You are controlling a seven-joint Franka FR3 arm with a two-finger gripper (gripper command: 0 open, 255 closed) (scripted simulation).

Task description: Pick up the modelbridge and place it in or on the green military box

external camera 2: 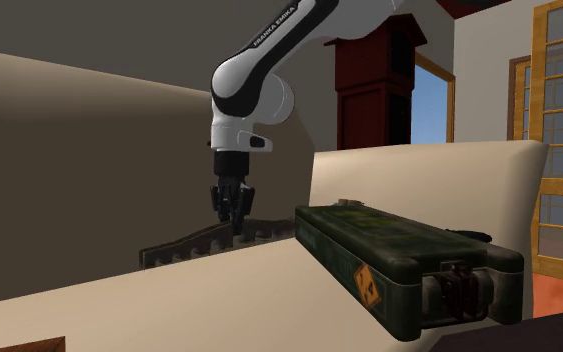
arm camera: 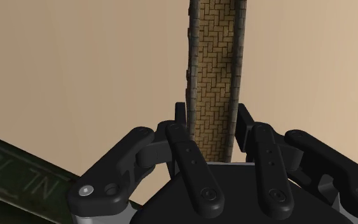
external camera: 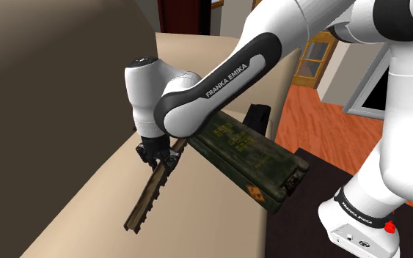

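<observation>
We read "FRANKA EMIKA" in white capitals along the arm's white forearm (external camera: 227, 80). On the green box (external camera: 249, 157), at five o'clock from that lettering, the lid's faint yellow stencilling is illegible, and its side bears an orange diamond sign (external camera 2: 367, 284) — symbol unreadable. In the wrist view, the box shows pale "NL" beside digits resembling 73.

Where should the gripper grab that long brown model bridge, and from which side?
Across its narrow width, near the end beside the dark green military box, coming straight down from above. The long brown model bridge is slim with two parallel side walls, so they fit between the fingers of the black gripper, as here.
</observation>
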